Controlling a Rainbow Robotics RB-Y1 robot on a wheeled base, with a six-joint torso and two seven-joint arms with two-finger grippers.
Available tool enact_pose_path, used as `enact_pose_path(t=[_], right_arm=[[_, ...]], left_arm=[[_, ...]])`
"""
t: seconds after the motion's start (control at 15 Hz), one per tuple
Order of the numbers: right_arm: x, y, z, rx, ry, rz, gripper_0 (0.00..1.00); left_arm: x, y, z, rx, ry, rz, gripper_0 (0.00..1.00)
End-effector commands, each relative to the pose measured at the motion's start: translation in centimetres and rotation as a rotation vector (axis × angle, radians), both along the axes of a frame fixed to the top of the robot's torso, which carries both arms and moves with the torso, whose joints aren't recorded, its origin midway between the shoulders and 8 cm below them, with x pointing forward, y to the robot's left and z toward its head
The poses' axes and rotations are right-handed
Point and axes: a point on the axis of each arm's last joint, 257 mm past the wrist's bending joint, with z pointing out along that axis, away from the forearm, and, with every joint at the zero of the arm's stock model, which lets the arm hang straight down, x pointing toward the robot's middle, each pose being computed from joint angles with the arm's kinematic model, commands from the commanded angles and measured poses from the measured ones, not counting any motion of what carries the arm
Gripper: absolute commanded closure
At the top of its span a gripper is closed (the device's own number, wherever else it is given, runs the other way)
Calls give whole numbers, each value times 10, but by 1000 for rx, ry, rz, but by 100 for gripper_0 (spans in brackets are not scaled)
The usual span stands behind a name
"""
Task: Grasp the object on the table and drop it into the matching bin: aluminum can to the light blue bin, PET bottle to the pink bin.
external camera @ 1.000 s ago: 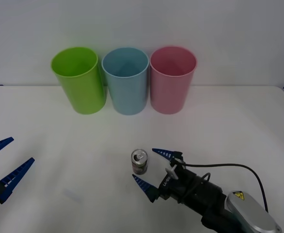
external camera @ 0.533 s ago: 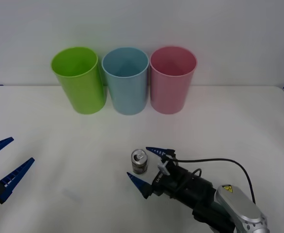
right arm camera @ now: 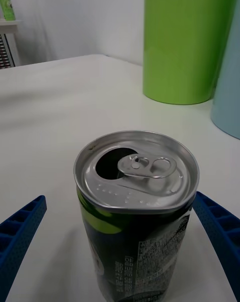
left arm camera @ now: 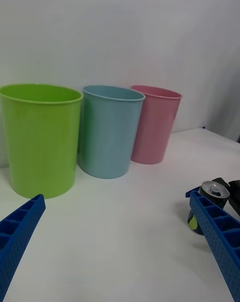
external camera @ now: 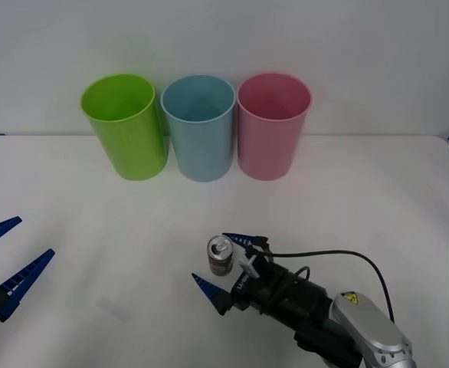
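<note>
The aluminum can [external camera: 220,255] stands upright on the white table [external camera: 362,199], silver top with pull-tab, dark body with green label. My right gripper [external camera: 210,257] is open around it, one blue finger on each side. In the right wrist view the can [right arm camera: 135,207] sits close between the fingers [right arm camera: 20,232], apart from both. The light blue bin [external camera: 200,126] stands at the back, with the pink bin [external camera: 273,126] to its right. My left gripper [external camera: 34,237] hangs open at the table's left edge, far from the can [left arm camera: 214,189].
A lime green bin [external camera: 125,126] stands left of the light blue one; the three tubs touch in a row against the back wall. A black cable [external camera: 339,257] loops over my right wrist. Bare white table lies between the can and the bins.
My right gripper has slid forward and left, so the can now stands between its open fingers instead of just ahead of them. The can and the left arm have not moved.
</note>
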Motion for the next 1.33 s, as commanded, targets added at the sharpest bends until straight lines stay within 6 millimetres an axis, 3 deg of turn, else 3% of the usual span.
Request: enact_pose_path(t=[0.07,0.13,0.2,0.27,0.33,1.0,1.33], right_arm=[[0,1,0,-2,-3,1,0],[-1,1,0,-3,-5,3,16],[0,1,0,-5,-8,2,72],[-1,1,0,-6,-8,4,95],[-1,1,0,-5,-8,3,100],[1,4,5,0,-18,0,100],[3,-1,38,47,-53,-10,100]], left_arm=[[0,0,0,0,0,0,0],[0,0,0,0,0,0,0],[0,0,0,0,0,0,0],[0,0,0,0,0,0,0],[0,0,0,0,0,0,0],[0,0,0,0,0,0,0],[0,0,0,0,0,0,0]])
